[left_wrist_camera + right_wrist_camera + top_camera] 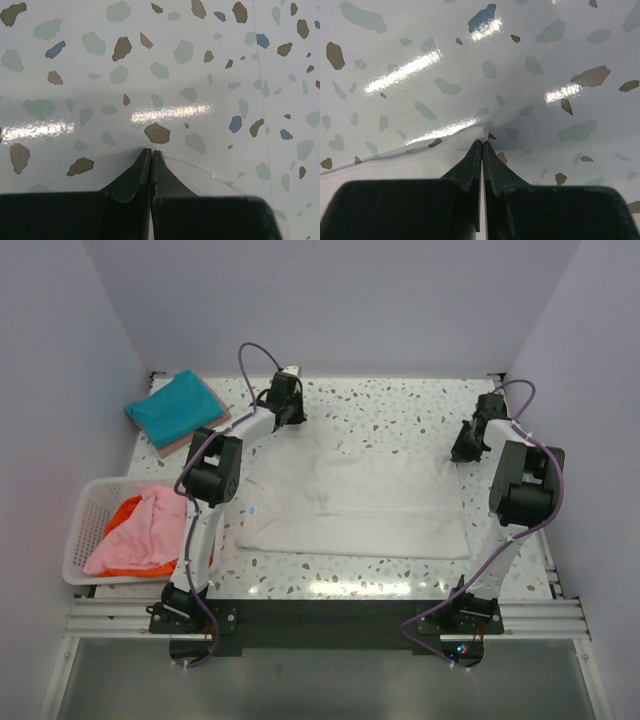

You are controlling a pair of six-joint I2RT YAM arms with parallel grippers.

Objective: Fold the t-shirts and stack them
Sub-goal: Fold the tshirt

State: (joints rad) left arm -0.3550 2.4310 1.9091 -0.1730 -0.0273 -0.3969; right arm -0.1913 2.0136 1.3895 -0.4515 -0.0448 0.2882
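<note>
Counter (400, 415) has the white t-shirt (360, 505) spread flat in the middle and the teal t-shirt (175, 408) folded at the far left corner. Right gripper (481, 142) is pinched tight on the white t-shirt's far edge. Left gripper (151, 152) is closed too, but I honestly can't tell if it caught any cloth. If it missed, a lift would probably drag the white t-shirt lopsided.

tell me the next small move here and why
The white t-shirt lies flat; the right end effector is shut on a far corner, the left end effector shut too, its hold unclear. I'd probably raise both slightly to lift the far edge for a fold.
</note>
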